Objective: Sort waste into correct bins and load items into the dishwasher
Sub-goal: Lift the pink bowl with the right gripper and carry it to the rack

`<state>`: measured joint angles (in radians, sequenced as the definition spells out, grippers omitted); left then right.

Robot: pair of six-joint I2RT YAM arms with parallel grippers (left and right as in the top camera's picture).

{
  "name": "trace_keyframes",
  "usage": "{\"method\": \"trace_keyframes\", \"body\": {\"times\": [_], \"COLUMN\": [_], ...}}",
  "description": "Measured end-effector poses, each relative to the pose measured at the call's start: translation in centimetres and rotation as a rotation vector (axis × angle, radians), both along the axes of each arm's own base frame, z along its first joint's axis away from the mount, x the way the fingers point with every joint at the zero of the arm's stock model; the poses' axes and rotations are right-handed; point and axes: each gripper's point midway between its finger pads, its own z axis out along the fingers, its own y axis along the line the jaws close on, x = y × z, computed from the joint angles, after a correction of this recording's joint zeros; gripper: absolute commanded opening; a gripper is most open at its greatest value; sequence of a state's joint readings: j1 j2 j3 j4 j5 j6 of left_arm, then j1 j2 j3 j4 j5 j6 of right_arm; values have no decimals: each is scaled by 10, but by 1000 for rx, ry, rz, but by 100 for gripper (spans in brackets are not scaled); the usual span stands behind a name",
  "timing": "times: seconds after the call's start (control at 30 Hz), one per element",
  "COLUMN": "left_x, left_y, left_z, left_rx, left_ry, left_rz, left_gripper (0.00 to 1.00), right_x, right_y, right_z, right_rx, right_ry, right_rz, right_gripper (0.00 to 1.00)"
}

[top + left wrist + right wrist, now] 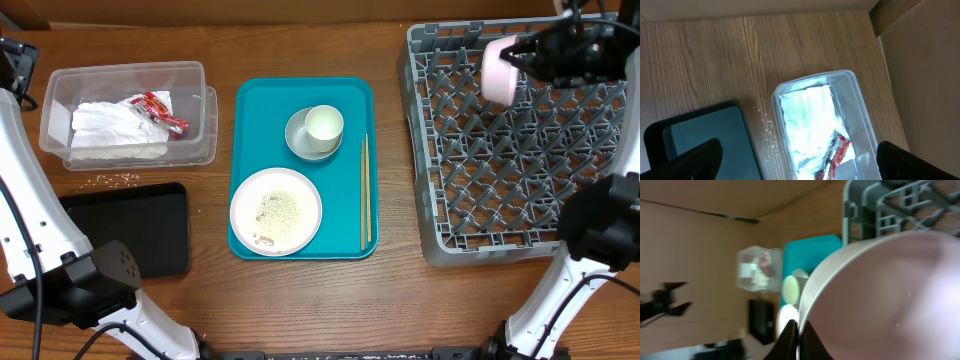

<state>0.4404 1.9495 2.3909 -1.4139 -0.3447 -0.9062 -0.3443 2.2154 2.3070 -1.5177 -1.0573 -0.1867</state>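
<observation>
- Pale pinkish bowl (880,290): its rim is clenched between the right jaws, which hold it on edge.
- Grey dish rack (520,160): directly beneath those jaws, near its far edge.
- Teal tray (250,100): on the bench (400,300) beyond the right jaws, carrying a white plate (245,200) with food scraps (277,208), a small cup (324,125) inside a small white bowl (293,140), and chopsticks (365,190).
- Clear tub (860,100): farthest, under the left jaws, which are spread wide and empty. It holds napkins (807,120) and a red-and-white wrapper (837,150).
- Black tray (705,135): beside the tub.
</observation>
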Motion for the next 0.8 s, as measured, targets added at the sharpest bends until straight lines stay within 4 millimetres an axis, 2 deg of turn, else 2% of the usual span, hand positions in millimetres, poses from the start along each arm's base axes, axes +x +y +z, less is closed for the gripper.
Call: {"method": "trace_keyframes", "body": {"times": [0.1,0.3,0.43,0.6,0.8], "left_x": [0,0,0,0,0], "left_y": [0,0,0,0,0], "left_z": [0,0,0,0,0], "left_rx": [0,0,0,0,0], "left_ry": [0,0,0,0,0], "left_rz": [0,0,0,0,0], "left_gripper": [100,100,100,100,100], "right_x": [2,0,0,2,3], "right_y": [0,10,11,8,6], "right_z": [-10,-28,-38,-60,-64], "right_rx": [98,184,187,163,172], "right_ry": [-32,-35,-28,17,38], "right_rz": [26,59,61,39,22], "right_gripper": [4,4,4,4,4]}}
